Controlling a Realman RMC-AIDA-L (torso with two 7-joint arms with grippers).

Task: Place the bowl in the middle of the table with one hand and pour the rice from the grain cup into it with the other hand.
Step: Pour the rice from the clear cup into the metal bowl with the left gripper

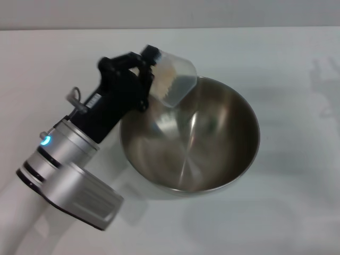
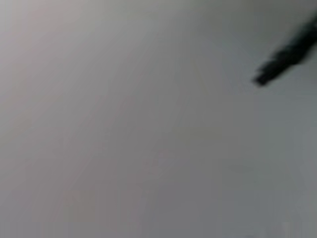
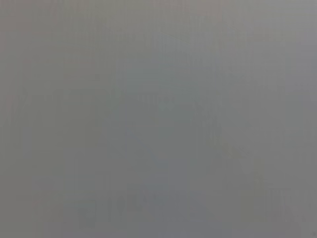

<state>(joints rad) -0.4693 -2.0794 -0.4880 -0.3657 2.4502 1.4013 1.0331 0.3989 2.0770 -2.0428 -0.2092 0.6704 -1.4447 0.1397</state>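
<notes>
Gripping grain cup (image 1: 174,78) w/ rice (image 1: 163,79), left gripper (image 1: 144,71) jaws clenched, tilted over bowl (image 1: 191,141); white counter (image 1: 287,212), no readable text.

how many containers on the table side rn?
2. The bowl sits on the table, empty inside. The grain cup, with rice in it, is held tilted by the left tool over the bowl's far-left rim. None seem hidden.
</notes>
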